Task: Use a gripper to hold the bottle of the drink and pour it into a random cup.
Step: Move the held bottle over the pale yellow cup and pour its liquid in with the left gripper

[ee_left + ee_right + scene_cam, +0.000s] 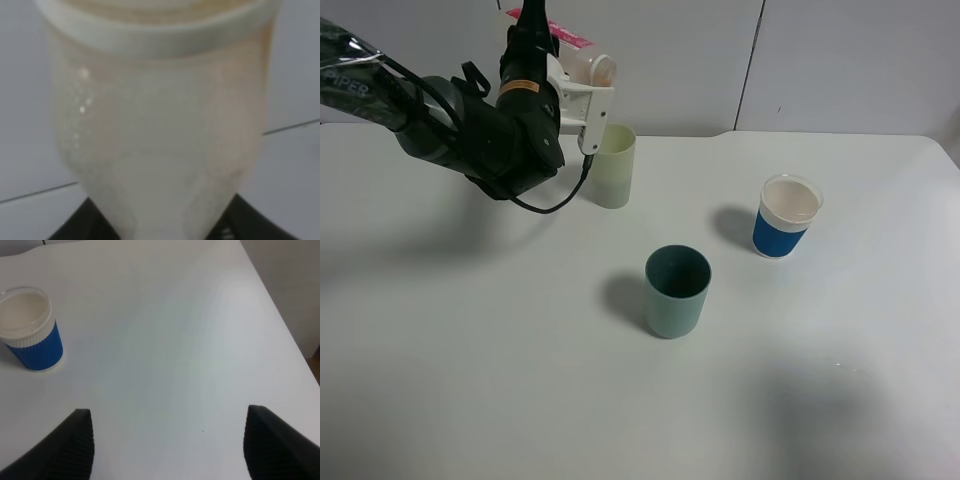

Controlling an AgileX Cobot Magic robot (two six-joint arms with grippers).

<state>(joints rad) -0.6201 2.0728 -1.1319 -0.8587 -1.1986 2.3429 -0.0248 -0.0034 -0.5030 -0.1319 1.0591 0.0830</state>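
My left gripper [582, 98], black jaws on the black arm, is shut on the bottle [582, 60] and holds it tipped on its side. The bottle's wide neck points right, above the pale yellow-green cup [612, 166] that stands at the back of the table. In the left wrist view the bottle [160, 125] fills the frame. It looks cloudy with only a faint brownish tint, and no body of drink shows inside. I cannot see into the cup. My right gripper [170, 452] is open and empty above bare table; it is outside the exterior view.
A teal cup [677, 291] stands at mid-table. A blue cup with a white rim [786, 216] stands to its right and also shows in the right wrist view [30, 330]. The white table [470, 380] ends at a wall behind.
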